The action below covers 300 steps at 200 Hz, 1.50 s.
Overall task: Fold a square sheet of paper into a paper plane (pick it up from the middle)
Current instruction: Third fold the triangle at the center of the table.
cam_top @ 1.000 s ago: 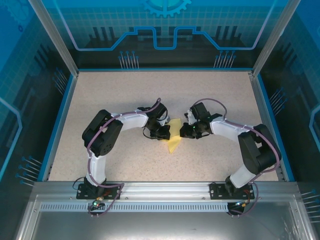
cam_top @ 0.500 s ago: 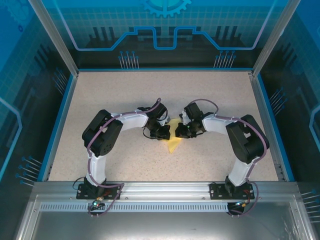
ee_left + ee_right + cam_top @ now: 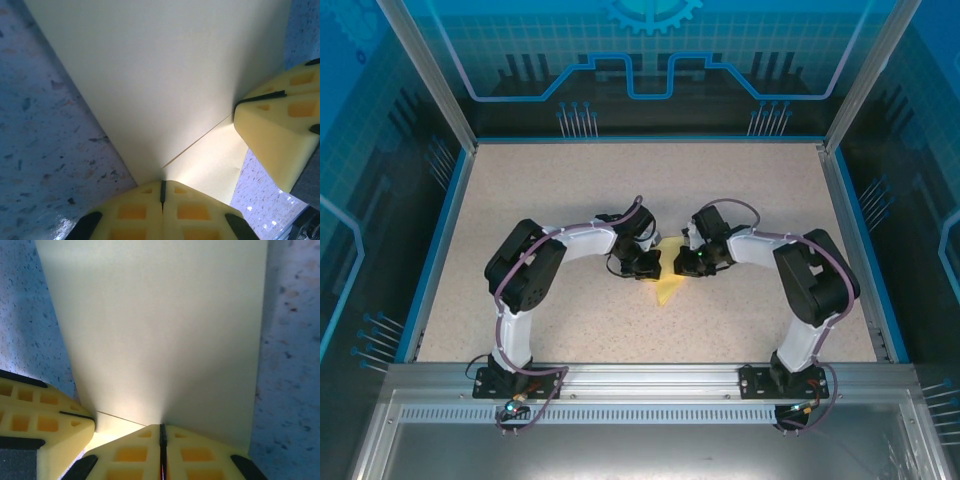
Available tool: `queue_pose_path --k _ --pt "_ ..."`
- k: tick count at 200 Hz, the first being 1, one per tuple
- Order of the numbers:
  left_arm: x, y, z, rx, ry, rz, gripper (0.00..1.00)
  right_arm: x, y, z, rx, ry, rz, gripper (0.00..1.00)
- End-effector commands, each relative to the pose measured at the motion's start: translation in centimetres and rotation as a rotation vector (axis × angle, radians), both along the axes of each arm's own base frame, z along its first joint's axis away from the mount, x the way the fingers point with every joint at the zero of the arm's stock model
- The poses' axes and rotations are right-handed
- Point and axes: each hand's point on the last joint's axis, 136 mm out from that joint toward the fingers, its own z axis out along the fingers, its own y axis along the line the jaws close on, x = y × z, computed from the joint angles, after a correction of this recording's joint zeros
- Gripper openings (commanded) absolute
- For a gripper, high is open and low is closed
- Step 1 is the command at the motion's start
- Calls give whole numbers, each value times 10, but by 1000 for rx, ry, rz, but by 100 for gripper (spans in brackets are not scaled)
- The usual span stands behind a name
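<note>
The square sheet of paper (image 3: 667, 286) is pale yellow and partly folded, and it lies on the speckled table between my two grippers. My left gripper (image 3: 651, 265) is shut at the paper's left side. In the left wrist view its jaws (image 3: 162, 184) pinch the spot where a crease meets the raised flap (image 3: 165, 75). My right gripper (image 3: 687, 263) is shut on the opposite side. In the right wrist view its tips (image 3: 161, 426) hold the flap (image 3: 160, 330). The right fingers (image 3: 275, 140) and the left fingers (image 3: 35, 415) each show in the other arm's wrist view.
The speckled table (image 3: 570, 190) is bounded by a blue rim (image 3: 450, 230) and transparent walls at the left, back and right. A metal rail (image 3: 650, 378) carrying both arm bases runs along the near edge. Both arms bend inward toward the centre.
The right arm's elbow has swung inward and its gripper has slid a little left toward the paper. The left arm and the paper have stayed in place.
</note>
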Motion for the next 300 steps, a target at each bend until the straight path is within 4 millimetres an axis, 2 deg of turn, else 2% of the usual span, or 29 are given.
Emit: queue_pose_path --k 1,53,99,126,153,183,210,251,300 --pt "-23 49 -57 261 81 3 4 -11 -49 -24 -157 49 -80 9" --pt "-22 47 -56 258 81 1 4 -8 -62 -14 -153 15 -108 10" --pt "-22 47 -56 257 84 -3 4 -8 -59 7 -116 -49 -97 10" --pt "-22 46 -56 255 85 -5 4 -7 -43 33 -64 -118 -75 10" --pt "-21 45 -56 252 84 -8 4 -14 -6 48 39 -143 -39 9" --pt "-22 44 -56 249 86 -10 4 -29 32 38 96 -107 19 8" --pt "-22 45 -56 252 85 -15 4 -40 49 23 108 -57 52 8" --pt "-21 45 -57 253 83 -18 4 -54 45 2 72 0 68 8" --pt "-22 45 -59 255 90 -19 4 -64 35 -12 37 23 70 8"
